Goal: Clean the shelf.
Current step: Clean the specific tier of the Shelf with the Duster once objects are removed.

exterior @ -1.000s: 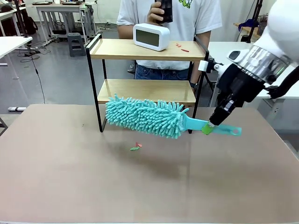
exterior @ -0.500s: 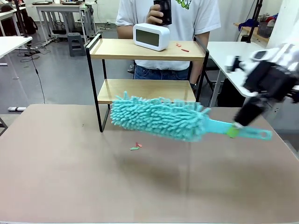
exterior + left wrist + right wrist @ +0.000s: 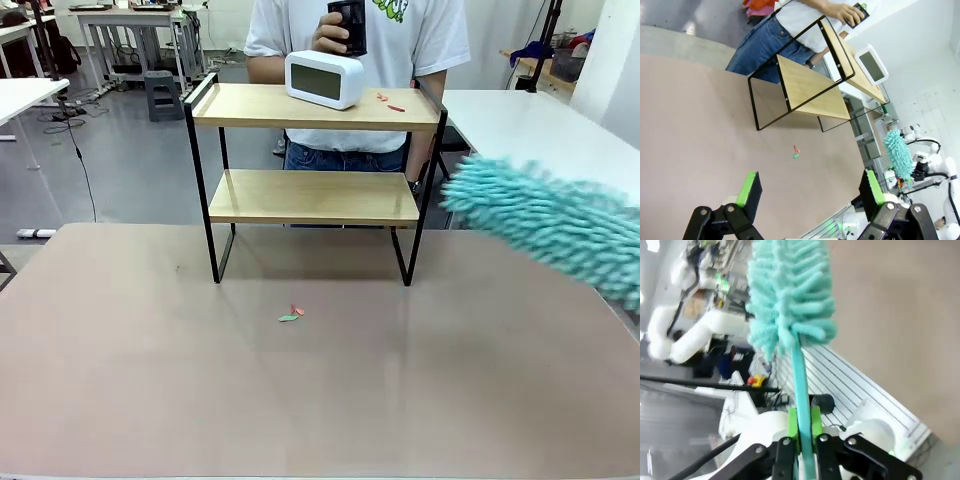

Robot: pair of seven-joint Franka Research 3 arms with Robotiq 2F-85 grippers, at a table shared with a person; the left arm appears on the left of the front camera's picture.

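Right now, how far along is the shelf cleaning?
Partway. Done: the lower board of the shelf looks bare, and a few scraps lie on the table. In hand: the right gripper is shut on the teal duster, held off to the shelf's right. Left: red scraps beside the white clock on the top board. The left gripper is open, empty.

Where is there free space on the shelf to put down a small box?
The lower board is bare from end to end. The top board is free left of the white clock; right of the clock lie small red scraps, so it is more crowded.
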